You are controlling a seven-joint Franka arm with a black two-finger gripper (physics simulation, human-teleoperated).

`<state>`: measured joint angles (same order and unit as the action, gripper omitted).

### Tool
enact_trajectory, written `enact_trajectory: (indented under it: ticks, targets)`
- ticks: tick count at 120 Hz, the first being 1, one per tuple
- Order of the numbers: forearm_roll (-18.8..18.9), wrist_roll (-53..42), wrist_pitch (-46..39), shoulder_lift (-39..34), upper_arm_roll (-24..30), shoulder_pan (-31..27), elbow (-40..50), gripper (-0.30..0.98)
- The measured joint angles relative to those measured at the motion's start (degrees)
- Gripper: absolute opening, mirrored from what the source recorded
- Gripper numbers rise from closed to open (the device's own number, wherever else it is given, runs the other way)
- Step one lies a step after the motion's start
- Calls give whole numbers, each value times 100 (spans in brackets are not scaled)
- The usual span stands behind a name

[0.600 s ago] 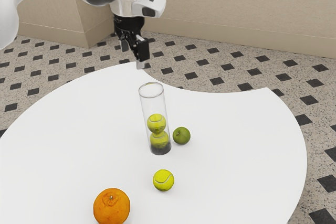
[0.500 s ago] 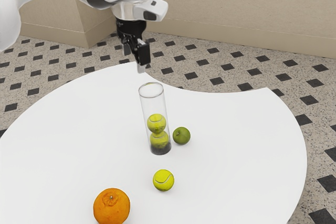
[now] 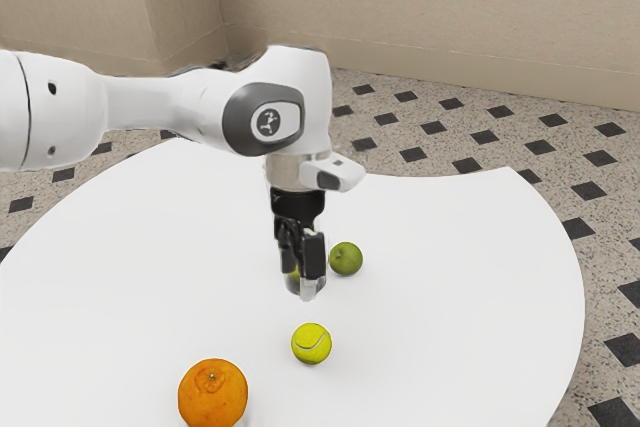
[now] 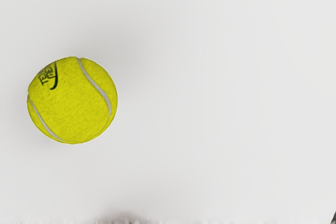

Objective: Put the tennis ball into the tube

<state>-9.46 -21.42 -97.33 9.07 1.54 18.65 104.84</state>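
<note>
Reach step in hand. My black 2-finger gripper (image 3: pixel 299 284) empty, fingers apart. Loose yellow-green felt tennis ball (image 3: pixel 311 344) on white round table (image 3: pixel 440 297), 6 o'clock from gripper in exterior view, outside clear cylindrical tube (image 3: pixel 293 285). Next: centre over ball, descend, grip; tube afterwards.

Exterior view, centre: our gripper (image 3: pixel 302 282) overlaps the mostly hidden tube (image 3: pixel 292 284); we cannot judge clearance there. Green fruit (image 3: pixel 346 258) just beside the tube, blocking toward the frame's right. Beyond it, broad open tabletop (image 3: pixel 470 277) to the right rim. Lower centre, bare surface all round the tennis ball (image 3: pixel 311 344); we note an orange (image 3: pixel 213 394) at lower left, a free strip between.
</note>
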Motion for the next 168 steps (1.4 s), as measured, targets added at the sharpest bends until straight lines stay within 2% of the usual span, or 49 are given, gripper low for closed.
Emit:
enact_trajectory:
  ticks: [17, 36, 55, 80, 145, 168]
  targets:
    - [3, -36, -807, 123, -5, -28, 786, 69]
    - [31, -38, -1746, 678, -122, -45, 883, 69]
    - [-1, -43, -2252, 963, -164, -74, 905, 69]
    - [-53, -47, -2534, 1242, -144, -115, 1008, 68]
    - [-159, -65, -2983, 1222, -162, -144, 1156, 40]
    - [-114, -43, -2943, 1216, -162, -142, 1170, 36]
